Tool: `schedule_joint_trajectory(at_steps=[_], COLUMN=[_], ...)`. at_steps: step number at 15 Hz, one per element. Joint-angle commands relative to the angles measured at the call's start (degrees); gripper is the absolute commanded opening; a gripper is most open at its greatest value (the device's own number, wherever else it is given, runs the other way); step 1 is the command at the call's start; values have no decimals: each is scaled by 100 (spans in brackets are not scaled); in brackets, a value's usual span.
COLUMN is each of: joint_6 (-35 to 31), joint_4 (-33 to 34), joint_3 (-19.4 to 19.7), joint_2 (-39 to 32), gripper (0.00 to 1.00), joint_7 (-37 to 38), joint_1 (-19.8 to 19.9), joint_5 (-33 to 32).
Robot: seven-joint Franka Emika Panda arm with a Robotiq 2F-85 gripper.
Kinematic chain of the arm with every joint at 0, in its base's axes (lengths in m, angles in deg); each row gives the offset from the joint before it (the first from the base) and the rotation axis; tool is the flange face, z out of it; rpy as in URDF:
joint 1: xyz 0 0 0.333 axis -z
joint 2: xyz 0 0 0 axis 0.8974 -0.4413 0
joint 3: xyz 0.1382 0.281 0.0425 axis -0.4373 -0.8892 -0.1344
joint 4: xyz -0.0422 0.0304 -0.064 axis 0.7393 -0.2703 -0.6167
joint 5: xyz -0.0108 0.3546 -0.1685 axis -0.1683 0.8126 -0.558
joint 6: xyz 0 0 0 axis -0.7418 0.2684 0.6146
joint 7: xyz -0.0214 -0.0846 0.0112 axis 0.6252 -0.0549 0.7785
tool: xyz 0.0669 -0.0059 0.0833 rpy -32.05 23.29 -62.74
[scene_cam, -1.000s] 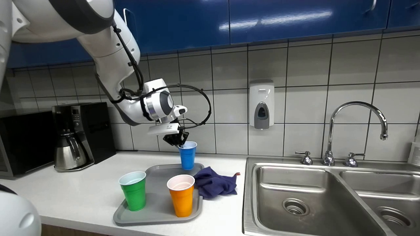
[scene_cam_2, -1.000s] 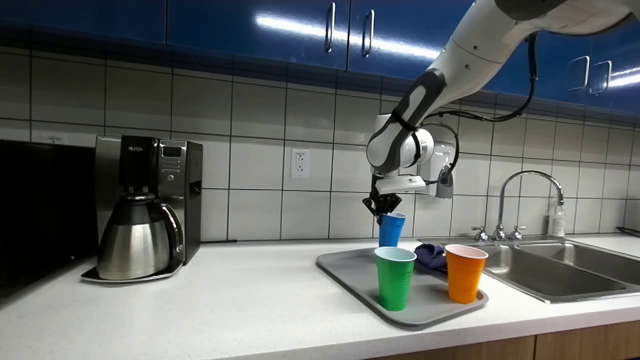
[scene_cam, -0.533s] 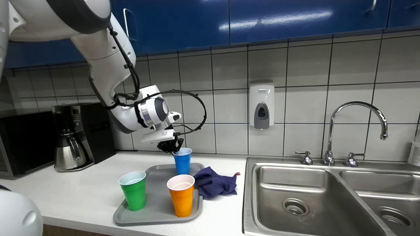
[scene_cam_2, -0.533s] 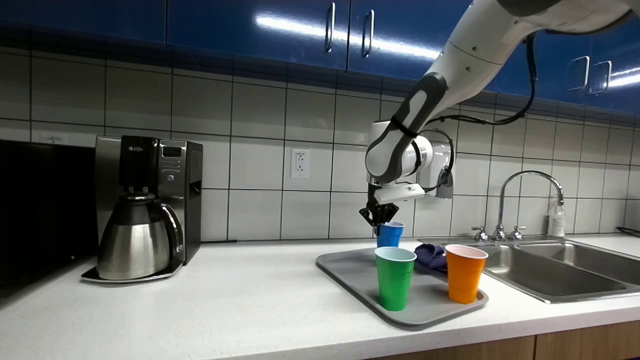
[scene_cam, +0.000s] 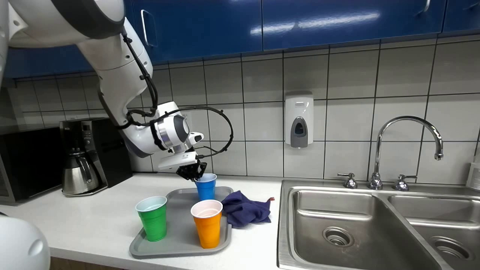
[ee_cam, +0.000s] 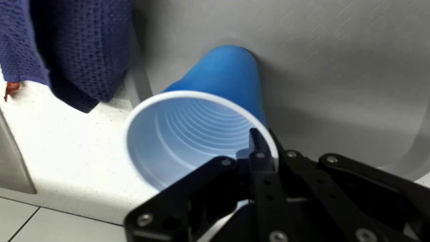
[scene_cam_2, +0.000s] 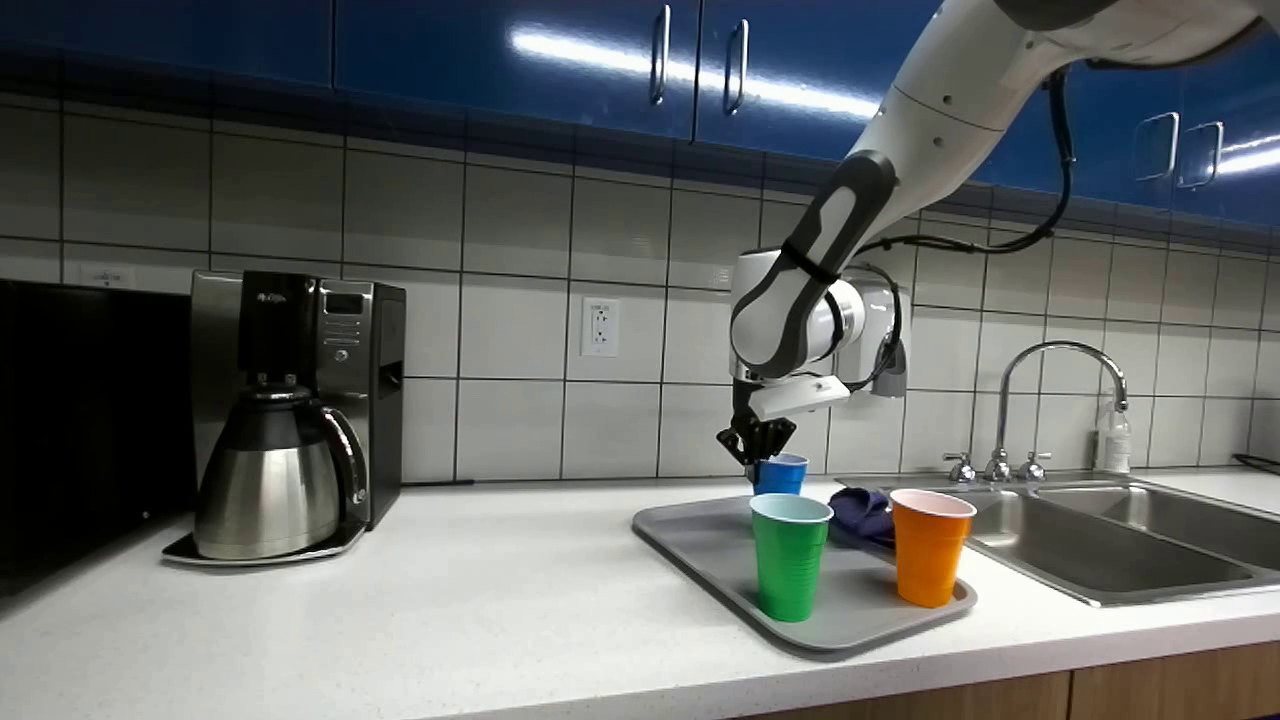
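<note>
The gripper (ee_cam: 265,143) pinches the wall of the blue cup (ee_cam: 231,77) at the rim, at 3 o'clock on the mouth as the wrist view shows it: one finger (ee_cam: 258,139) inside, its mate outside. The cup is near upright over the far end of the grey tray (scene_cam: 180,227); whether its base bears on the tray or hangs just clear cannot be told. Handling, as judged: light, thin-walled plastic, smooth outside, unlikely to shatter but apt to buckle under a hard squeeze. Recommended hold: straddle the rolled rim, since the lip should resist slipping; a one-sided hold may let the cup swing. Around the cup, in an exterior view: purple cloth (scene_cam: 245,210) at 4 o'clock, orange cup (scene_cam: 207,228) at 6, green cup (scene_cam: 153,223) at 8. Markings: none visible on the cups. Farther out, the soap dispenser (scene_cam: 299,122) at 2 o'clock carries a faint mark (scene_cam: 299,104); in an exterior view, the coffee maker (scene_cam_2: 340,385) at 9 o'clock carries a small emblem (scene_cam_2: 270,297); neither is legible
</note>
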Motion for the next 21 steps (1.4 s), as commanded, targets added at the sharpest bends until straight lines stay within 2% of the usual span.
schedule_joint_trajectory(at_steps=[1, 11, 21], joint_6=[21, 15, -72], joint_4=[-158, -276, -772], joint_3=[24, -13, -96], joint_2=[164, 392, 1106], gripper=[29, 100, 100], joint_7=[-6, -79, -129], joint_1=[-38, 45, 187], joint_5=[-131, -45, 16])
